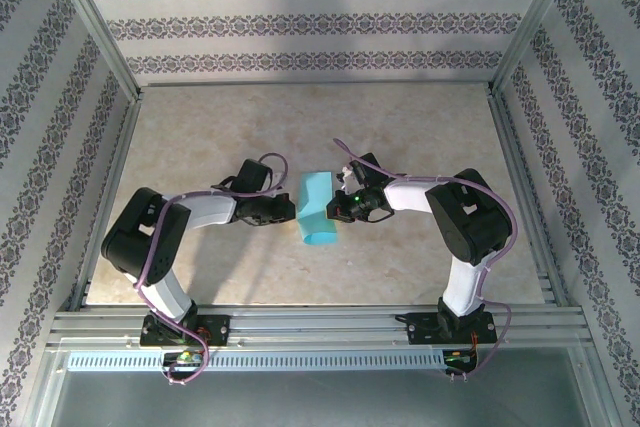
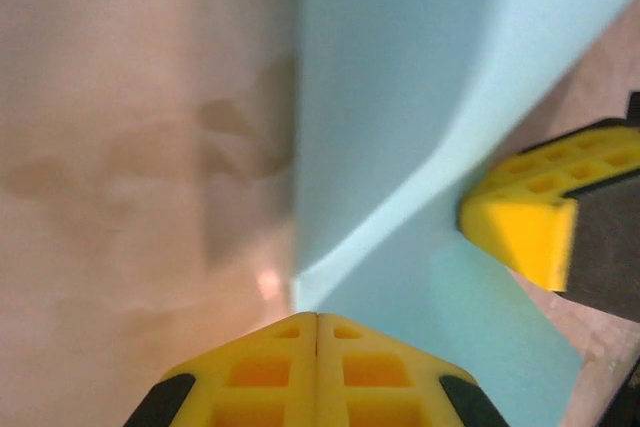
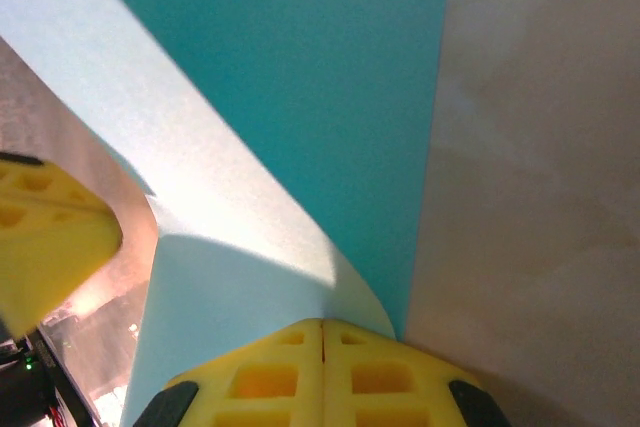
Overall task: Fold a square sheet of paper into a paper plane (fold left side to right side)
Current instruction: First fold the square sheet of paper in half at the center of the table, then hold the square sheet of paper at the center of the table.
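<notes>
sheet position: the square sheet of paper (image 1: 318,205) lies mid-table between the two wrists, doubled over into a narrow oblong; long axis runs roughly from the near edge toward the far wall

sheet vs jaws: left gripper (image 1: 291,213) sits at the oblong's left long edge, right gripper (image 1: 340,207) at its right long edge; each tip meets the paper from the side, across the long axis; neither arm clearly nearer

left jaws: pressed together, no gap between the yellow fingers (image 2: 260,372); a paper corner reaches the tips; cannot tell whether a layer is nipped

right jaws: pressed together likewise; a pale flap rises from the tips in the right wrist view; pinch on it likely, not confirmed

fold state: upper layer bows up, not flat; near end looks rounded, so crease judged unset

next move, judged: flatten along the long axis; side pull could skew the edges

materials: paper thin, matte, cyan, paler where light strikes; finger pads yellow, moulded with square recesses, black backing; table (image 1: 430,137) beige, mottled, stone-look, slightly glossy
</notes>
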Controlling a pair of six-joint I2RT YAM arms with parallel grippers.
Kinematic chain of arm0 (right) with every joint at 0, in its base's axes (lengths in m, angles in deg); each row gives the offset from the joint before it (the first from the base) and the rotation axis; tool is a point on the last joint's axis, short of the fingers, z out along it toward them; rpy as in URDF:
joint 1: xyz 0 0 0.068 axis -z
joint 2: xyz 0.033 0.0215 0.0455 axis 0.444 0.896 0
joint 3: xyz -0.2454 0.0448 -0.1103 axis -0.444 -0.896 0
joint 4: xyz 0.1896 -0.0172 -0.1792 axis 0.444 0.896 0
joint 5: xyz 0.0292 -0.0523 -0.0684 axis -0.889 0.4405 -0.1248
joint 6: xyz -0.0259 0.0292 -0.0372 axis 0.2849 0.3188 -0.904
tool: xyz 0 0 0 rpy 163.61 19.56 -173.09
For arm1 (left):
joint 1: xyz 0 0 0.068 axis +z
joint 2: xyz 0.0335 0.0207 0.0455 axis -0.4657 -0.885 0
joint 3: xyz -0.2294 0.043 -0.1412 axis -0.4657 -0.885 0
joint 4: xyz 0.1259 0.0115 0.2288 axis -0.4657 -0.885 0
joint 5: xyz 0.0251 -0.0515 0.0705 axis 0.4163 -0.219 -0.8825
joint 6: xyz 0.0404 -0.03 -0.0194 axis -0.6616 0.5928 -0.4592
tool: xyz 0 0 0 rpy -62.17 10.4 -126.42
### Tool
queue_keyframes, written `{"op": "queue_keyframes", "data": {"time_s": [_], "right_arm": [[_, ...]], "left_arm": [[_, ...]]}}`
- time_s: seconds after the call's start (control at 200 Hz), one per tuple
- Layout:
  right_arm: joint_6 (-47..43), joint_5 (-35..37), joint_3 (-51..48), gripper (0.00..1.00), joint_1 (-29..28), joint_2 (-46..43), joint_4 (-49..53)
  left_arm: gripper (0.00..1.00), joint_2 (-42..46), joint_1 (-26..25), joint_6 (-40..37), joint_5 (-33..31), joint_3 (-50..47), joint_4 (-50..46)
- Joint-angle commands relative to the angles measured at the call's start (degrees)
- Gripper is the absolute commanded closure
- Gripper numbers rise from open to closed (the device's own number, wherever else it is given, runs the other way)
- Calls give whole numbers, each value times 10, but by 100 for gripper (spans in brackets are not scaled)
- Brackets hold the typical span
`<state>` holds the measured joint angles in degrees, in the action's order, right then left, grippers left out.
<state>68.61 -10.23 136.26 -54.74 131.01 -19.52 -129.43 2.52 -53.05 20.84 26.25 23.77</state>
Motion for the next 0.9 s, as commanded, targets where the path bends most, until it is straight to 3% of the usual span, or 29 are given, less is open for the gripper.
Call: {"op": "queue_keyframes", "data": {"time_s": [0.0, 0.58, 0.894], "right_arm": [[-15, 79, -24, 100, 4, 31, 74], [-15, 74, -23, 100, 3, 27, 71], [10, 34, -4, 100, 3, -29, 35]], "left_arm": [[93, -12, -29, 9, 22, 31, 31], [93, -91, -48, 10, 5, 50, 23], [93, -97, -51, 0, -8, 50, 0]]}}
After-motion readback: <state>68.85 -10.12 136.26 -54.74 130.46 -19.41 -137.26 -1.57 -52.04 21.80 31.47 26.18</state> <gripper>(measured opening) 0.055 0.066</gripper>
